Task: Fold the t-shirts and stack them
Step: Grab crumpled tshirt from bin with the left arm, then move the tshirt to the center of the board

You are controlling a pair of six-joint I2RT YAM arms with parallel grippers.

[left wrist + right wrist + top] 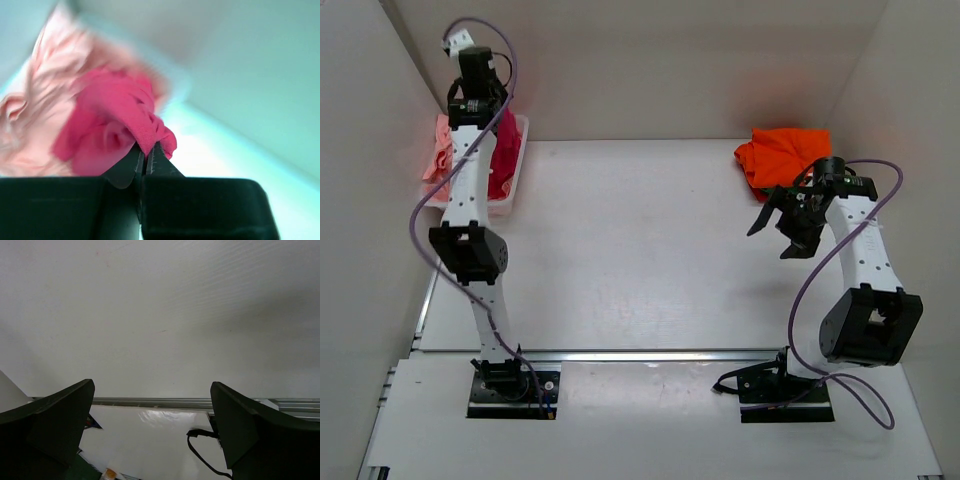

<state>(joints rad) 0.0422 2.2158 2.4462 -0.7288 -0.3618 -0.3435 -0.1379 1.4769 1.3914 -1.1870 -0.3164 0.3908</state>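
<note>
A magenta t-shirt [110, 120] is being lifted out of the white tub [521, 128] at the table's far left, off the salmon pink t-shirts [40, 105]. My left gripper [146, 150] is shut on a fold of the magenta cloth, which is pinched between its fingertips. In the top view the magenta t-shirt [506, 150] and the salmon pink t-shirts [437, 150] show on either side of the left arm. An orange t-shirt [782, 152] lies folded on a stack at the far right. My right gripper [772, 242] hangs just in front of it, open and holding nothing [152, 420].
White walls close in the table on the left, back and right. A metal rail [650, 354] runs across the near edge, with both arm bases and a black cable [200, 450] in front of it.
</note>
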